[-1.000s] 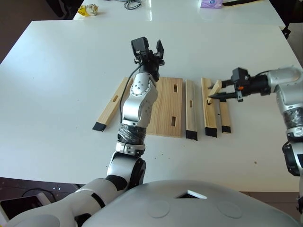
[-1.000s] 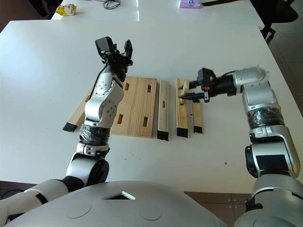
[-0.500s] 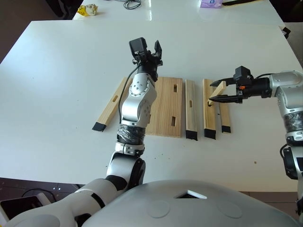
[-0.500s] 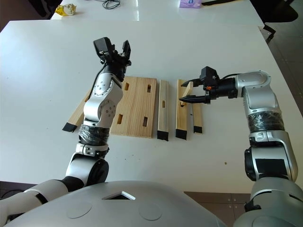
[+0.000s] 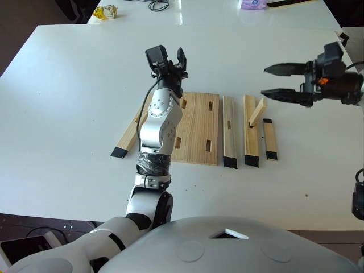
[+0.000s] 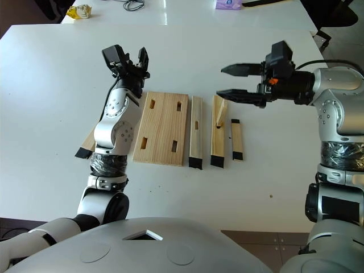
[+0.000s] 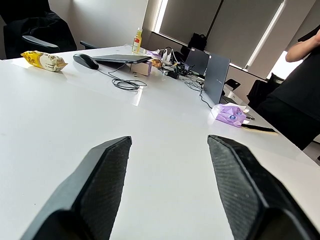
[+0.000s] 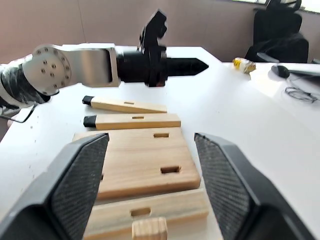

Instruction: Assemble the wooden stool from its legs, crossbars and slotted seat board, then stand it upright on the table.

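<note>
Pale wood seat board [image 5: 196, 128] flat on table [image 5: 68, 85], long axis pointing away from robot, legs [image 5: 228, 131] parallel beside it, left gripper [image 7: 170, 138] above its far edge, right gripper [image 5: 264, 81] high to its right, both spread wide, empty

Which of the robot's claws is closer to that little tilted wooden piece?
Right. The right gripper hangs open close above the tilted crossbar; the left gripper is up by the seat board's far corner, farther away.

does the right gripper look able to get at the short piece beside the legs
Probably yes: the right gripper hangs open nearby, and the short piece lies flat, uncovered, with a gap to the nearest leg.
</note>
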{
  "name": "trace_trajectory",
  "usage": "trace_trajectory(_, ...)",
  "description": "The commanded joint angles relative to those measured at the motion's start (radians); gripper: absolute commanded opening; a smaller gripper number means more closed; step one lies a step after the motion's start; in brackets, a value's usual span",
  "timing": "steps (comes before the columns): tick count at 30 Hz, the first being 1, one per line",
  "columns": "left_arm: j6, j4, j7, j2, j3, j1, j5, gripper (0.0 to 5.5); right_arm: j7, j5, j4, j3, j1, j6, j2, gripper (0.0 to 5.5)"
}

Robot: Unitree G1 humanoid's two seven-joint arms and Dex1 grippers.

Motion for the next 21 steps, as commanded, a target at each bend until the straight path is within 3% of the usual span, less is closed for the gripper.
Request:
trace_trajectory(1,0.027,0.01,-0.012,-0.023,-0.003,0.017,0.004,2.83,-0.146,0.013,-0.09,0.014,0.048,0.013,0.104,3.16)
trace_trajectory(8,0.017,0.042,-0.027,-0.025,0.002,-0.003,0.004,2.83,-0.257,-0.063,-0.069,0.081,0.112,-0.051,0.193,3.16)
trace_trajectory(18,0.01,0.053,-0.032,-0.03,0.006,-0.01,0.007,2.83,-0.293,0.029,-0.029,0.02,-0.001,-0.032,0.247,3.16)
trace_trajectory(21,0.011,0.055,-0.036,-0.034,0.002,-0.012,0.006,2.83,-0.281,-0.079,0.009,0.107,0.064,-0.079,0.22,3.16)
